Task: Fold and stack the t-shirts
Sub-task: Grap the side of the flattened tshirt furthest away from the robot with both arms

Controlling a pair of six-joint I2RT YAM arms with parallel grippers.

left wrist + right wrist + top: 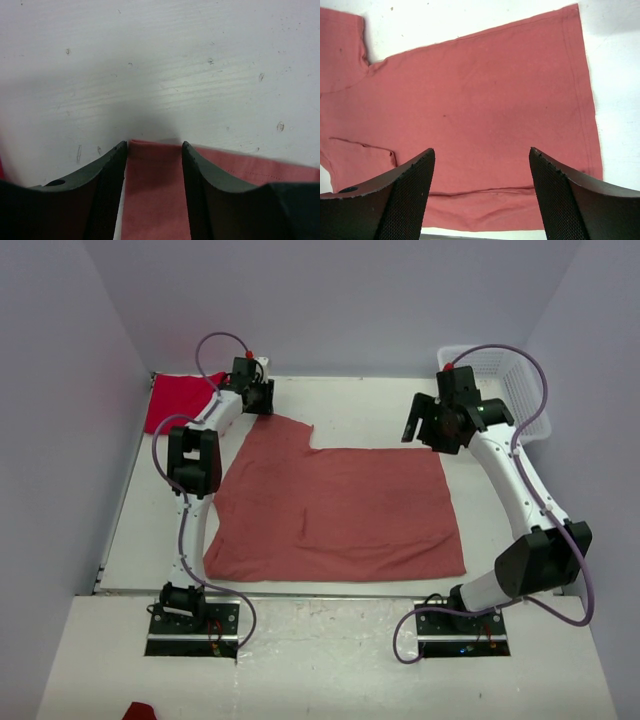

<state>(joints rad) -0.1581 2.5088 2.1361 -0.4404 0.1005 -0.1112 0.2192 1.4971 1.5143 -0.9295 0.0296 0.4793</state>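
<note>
The salmon-pink t-shirt (335, 505) lies spread flat across the middle of the table. The bright red t-shirt (176, 400) lies folded flat at the far left corner. My left gripper (257, 400) is at the pink shirt's far left sleeve corner. In the left wrist view its fingers (152, 145) stand partly open, astride a strip of the pink cloth (152, 195) that lies flat on the table. My right gripper (432, 430) hangs above the shirt's far right corner. It is wide open and empty (482, 152), with the pink shirt (470, 100) below it.
A white mesh basket (522, 390) stands at the far right, behind the right arm. Purple walls close in the table on three sides. A small red scrap (140, 710) lies on the near ledge at the left.
</note>
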